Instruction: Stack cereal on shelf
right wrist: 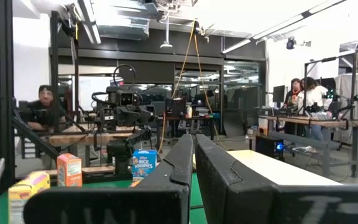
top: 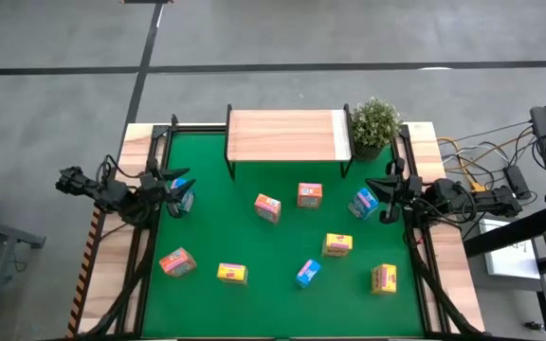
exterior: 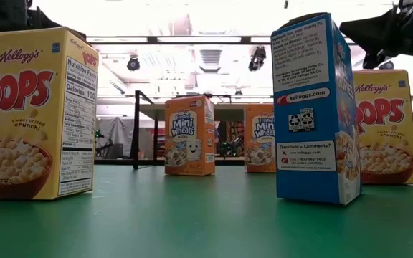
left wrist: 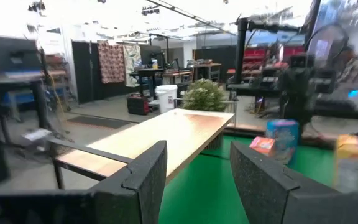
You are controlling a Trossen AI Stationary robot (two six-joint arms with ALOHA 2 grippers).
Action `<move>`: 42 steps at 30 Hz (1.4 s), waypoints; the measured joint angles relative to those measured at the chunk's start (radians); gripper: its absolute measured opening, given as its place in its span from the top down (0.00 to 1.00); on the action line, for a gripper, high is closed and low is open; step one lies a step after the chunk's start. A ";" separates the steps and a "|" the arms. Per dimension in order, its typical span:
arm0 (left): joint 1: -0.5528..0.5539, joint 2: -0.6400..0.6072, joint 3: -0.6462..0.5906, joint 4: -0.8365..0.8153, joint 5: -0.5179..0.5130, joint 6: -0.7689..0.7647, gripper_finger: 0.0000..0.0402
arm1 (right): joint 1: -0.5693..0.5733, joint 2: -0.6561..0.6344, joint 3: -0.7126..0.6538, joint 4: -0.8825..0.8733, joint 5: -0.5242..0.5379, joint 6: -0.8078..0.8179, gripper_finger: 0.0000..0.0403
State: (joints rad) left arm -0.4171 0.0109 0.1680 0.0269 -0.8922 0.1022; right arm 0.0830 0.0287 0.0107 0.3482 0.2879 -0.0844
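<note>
The light-wood shelf point(top: 287, 135) stands on black legs at the mat's far edge, and its top is bare. Nine cereal boxes sit on the green mat: blue ones point(top: 183, 197) point(top: 364, 202) point(top: 307, 273), orange-red ones point(top: 267, 206) point(top: 309, 194) point(top: 177, 262) and yellow ones point(top: 337, 244) point(top: 232, 274) point(top: 384, 278). My left gripper point(top: 176, 183) point(left wrist: 197, 149) is open at the mat's left edge, beside a blue box, with the shelf point(left wrist: 166, 134) ahead of it. My right gripper point(top: 384, 189) point(right wrist: 193, 140) is shut at the right edge, beside another blue box. Neither holds anything.
A green potted plant point(top: 374, 123) stands right of the shelf. A black frame point(top: 164, 133) borders the mat, with wooden table margins and cables beyond on the right. In the low view, boxes point(exterior: 314, 107) point(exterior: 34, 115) stand upright close to the near edge. People sit in the room behind.
</note>
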 joint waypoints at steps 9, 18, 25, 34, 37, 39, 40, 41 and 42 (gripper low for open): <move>0.000 0.000 0.000 0.003 0.181 -0.378 0.60 | -0.001 0.000 0.000 -0.048 0.021 0.474 0.98; 0.000 0.064 0.000 0.023 0.201 -0.508 0.60 | 0.000 0.048 0.000 -0.273 0.068 0.687 0.98; 0.000 0.149 0.000 0.183 0.195 -0.494 0.60 | 0.000 0.087 0.002 -0.205 0.140 0.685 0.98; 0.000 0.244 0.000 0.378 0.123 -0.371 0.60 | -0.001 0.086 0.014 -0.181 0.308 0.515 0.98; 0.000 0.295 0.000 0.474 0.123 -0.369 0.60 | -0.002 0.086 0.014 -0.173 0.410 0.507 0.98; 0.000 0.333 0.000 0.533 0.124 -0.370 0.60 | -0.002 0.086 0.015 -0.149 0.419 0.590 0.98; 0.000 0.352 0.000 0.560 0.130 -0.372 0.60 | -0.002 0.086 0.015 -0.137 0.415 0.617 0.98; 0.000 0.374 0.000 0.589 0.139 -0.375 0.60 | -0.001 0.086 0.015 -0.123 0.404 0.625 0.98; 0.000 0.396 0.000 0.620 0.147 -0.380 0.60 | -0.001 0.086 0.015 -0.106 0.385 0.618 0.98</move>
State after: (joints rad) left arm -0.4171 0.4074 0.1677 0.6466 -0.7457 -0.2782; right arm 0.0822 0.1146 0.0261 0.2425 0.6729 0.5339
